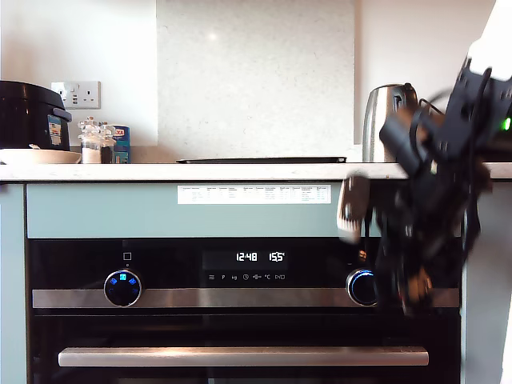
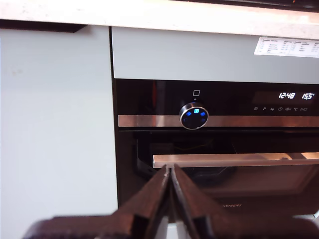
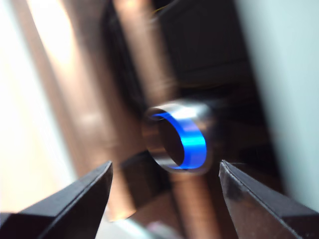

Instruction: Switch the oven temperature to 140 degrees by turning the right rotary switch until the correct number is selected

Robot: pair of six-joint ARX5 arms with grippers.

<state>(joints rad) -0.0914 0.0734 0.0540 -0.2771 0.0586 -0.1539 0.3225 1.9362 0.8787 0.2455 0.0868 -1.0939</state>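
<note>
Glowing blue-ringed round right rotary switch (image 3: 178,142)

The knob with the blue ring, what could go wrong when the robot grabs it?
1. My second gripper is open with the right rotary switch ahead of its fingertips, not between them, and blurred; closing now would probably miss.
2. The display reads 155, so turning the wrong way would likely raise the number.
3. The arm hides part of the knob in the exterior view.
</note>
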